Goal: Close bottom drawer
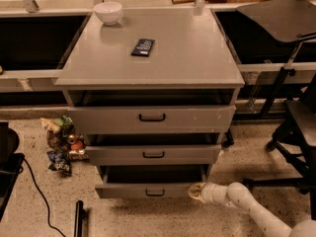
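The bottom drawer [148, 190] is the lowest and narrowest grey front of three, with a small black loop handle [155, 193]. It stands pulled out, and its dark inside shows above the front panel. My gripper [195, 191] is at the end of the white arm coming in from the lower right. Its tip is against the right end of the bottom drawer's front. The top drawer [151, 117] and middle drawer [153, 154] also stand partly pulled out.
A white bowl [108, 12] and a dark flat packet [142, 47] lie on the cabinet top [187, 53]. Snack bags [60, 142] lie on the floor at left, with a black cable [34, 186]. Black chairs [296, 127] stand at right.
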Robot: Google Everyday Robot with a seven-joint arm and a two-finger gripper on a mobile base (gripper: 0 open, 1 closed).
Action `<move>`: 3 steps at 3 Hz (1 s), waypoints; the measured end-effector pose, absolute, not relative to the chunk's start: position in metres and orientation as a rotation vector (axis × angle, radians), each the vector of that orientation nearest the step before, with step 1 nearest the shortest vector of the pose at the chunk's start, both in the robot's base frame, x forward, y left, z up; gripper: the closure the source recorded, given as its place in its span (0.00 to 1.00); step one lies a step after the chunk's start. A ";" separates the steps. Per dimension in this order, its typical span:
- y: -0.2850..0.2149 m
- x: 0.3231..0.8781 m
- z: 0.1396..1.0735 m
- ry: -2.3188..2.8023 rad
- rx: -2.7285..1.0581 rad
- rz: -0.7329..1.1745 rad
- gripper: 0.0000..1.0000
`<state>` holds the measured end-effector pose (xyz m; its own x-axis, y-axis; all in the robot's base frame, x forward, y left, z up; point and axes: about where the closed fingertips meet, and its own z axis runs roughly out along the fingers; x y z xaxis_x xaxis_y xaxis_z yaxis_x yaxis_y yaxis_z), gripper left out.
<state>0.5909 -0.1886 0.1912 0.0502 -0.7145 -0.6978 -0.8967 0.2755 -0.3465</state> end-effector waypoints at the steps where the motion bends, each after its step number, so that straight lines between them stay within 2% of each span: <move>1: -0.192 0.597 0.188 1.697 -1.466 0.311 0.11; 2: -0.192 0.594 0.188 1.697 -1.466 0.311 0.00; 3: -0.195 0.595 0.192 1.683 -1.464 0.305 0.00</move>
